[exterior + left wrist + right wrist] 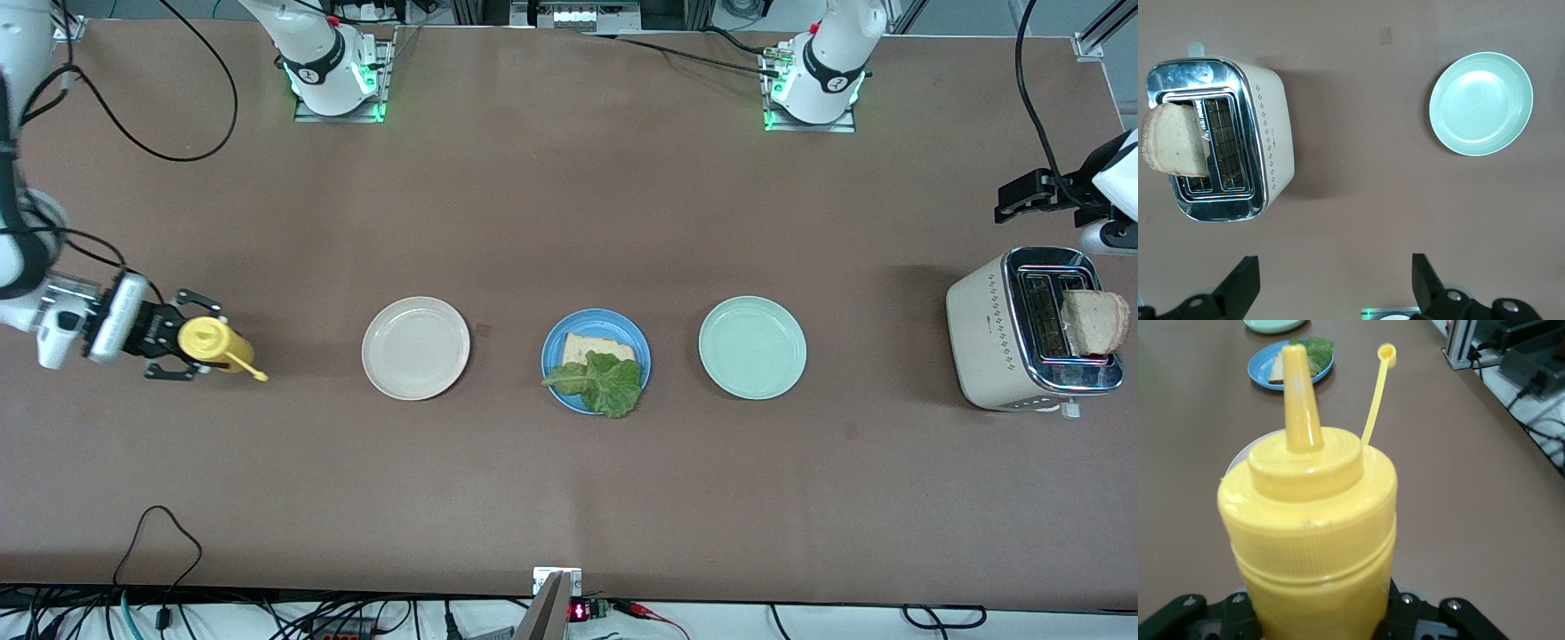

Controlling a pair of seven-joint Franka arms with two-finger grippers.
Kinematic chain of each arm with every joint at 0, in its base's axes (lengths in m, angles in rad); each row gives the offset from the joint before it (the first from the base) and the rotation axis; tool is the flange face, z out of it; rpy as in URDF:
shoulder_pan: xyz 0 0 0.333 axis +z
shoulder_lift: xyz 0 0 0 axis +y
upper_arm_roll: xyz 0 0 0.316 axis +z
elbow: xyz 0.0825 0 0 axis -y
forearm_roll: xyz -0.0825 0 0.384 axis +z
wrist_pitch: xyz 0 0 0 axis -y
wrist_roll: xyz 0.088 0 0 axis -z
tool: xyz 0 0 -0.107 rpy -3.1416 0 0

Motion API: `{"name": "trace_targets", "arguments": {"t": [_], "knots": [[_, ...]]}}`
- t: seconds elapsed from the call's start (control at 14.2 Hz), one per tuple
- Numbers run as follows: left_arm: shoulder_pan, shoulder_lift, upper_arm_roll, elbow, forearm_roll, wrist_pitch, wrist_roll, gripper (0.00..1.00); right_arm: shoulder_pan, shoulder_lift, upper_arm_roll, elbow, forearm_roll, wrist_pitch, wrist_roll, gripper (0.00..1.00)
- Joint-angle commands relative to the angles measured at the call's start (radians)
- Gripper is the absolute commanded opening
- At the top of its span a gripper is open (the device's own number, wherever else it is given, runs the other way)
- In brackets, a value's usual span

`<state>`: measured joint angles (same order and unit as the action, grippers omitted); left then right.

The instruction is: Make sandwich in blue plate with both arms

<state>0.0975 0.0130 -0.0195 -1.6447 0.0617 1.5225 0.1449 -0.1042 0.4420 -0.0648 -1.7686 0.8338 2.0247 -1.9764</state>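
The blue plate [553, 351] lies mid-table between two other plates. It holds one bread slice [597, 347] with a green lettuce leaf [609, 384] on the slice's nearer edge. The right wrist view shows the plate [1261, 370], bread [1278, 368] and lettuce [1315, 350] past the bottle. A second bread slice [1095, 322] [1175, 140] stands in the toaster [1022, 329] [1265, 133]. At the right arm's end, my right gripper [200, 340] is shut on a yellow squeeze bottle [218, 345] [1311, 540] whose cap hangs on its strap. My left gripper [1036, 191] [1331, 283] hangs open and empty over the table by the toaster.
A cream plate [415, 348] sits between the bottle and the blue plate. A pale green plate [752, 348] [1481, 103] [1271, 325] sits between the blue plate and the toaster. Cables trail over the table's corner near the right arm's base.
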Motion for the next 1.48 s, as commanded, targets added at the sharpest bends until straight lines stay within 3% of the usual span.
{"name": "trace_targets", "arguments": {"t": [0.0, 0.21, 0.35, 0.49, 0.7, 0.92, 1.2, 1.41], "knots": [[-0.001, 0.001, -0.002, 0.003, 0.001, -0.002, -0.005, 1.0, 0.194, -0.039, -0.02, -0.012, -0.12, 0.2, 0.186, 0.0], [-0.001, -0.001, -0.002, 0.003, 0.001, -0.005, -0.005, 1.0, 0.409, -0.039, -0.023, -0.011, -0.293, 0.378, 0.458, 0.0], [0.001, -0.001, -0.002, 0.003, 0.001, -0.007, -0.005, 1.0, 0.542, -0.017, -0.046, -0.005, -0.468, 0.454, 0.708, 0.0], [0.001, -0.002, -0.002, 0.003, 0.001, -0.007, -0.005, 1.0, 0.663, 0.026, -0.076, 0.018, -0.661, 0.492, 0.931, 0.0], [0.001, -0.001, -0.002, 0.003, 0.001, -0.007, -0.005, 1.0, 0.826, 0.134, -0.162, 0.112, -0.876, 0.493, 1.152, 0.0], [0.001, -0.001, -0.002, 0.003, 0.001, -0.005, -0.005, 1.0, 0.98, 0.254, -0.298, 0.201, -0.906, 0.488, 1.229, 0.0], [0.002, 0.001, 0.0, 0.003, 0.001, -0.004, -0.005, 1.0, 1.136, 0.378, -0.531, 0.293, -0.938, 0.486, 1.237, 0.0], [0.013, 0.005, 0.004, 0.003, 0.001, 0.002, -0.004, 1.0, 1.236, 0.47, -0.612, 0.333, -0.943, 0.476, 1.239, 0.0]]}}
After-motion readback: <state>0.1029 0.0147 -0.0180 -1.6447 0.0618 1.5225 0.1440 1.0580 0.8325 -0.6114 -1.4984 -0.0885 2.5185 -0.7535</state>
